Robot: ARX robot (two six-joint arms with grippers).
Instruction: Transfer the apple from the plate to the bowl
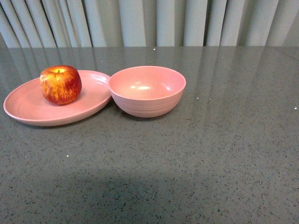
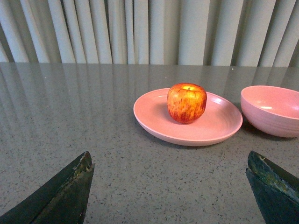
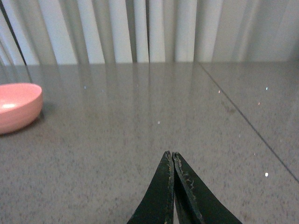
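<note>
The red and yellow apple (image 1: 60, 84) sits upright on the shallow pink plate (image 1: 28, 109) at the left of the table. The deep pink bowl (image 1: 147, 90) stands empty just right of the plate, touching its rim. Neither arm shows in the front view. In the left wrist view the apple (image 2: 187, 102) rests on the plate (image 2: 219, 128) ahead of my left gripper (image 2: 170, 161), which is open and empty, low over the table; the bowl (image 2: 271, 111) is beside the plate. My right gripper (image 3: 171, 154) is partly open and empty, with the bowl (image 3: 16, 112) far off to one side.
The table is a grey speckled stone top (image 1: 187, 163). Pale pleated curtains (image 1: 149, 21) hang behind its far edge. A seam line (image 3: 243, 116) runs across the tabletop in the right wrist view.
</note>
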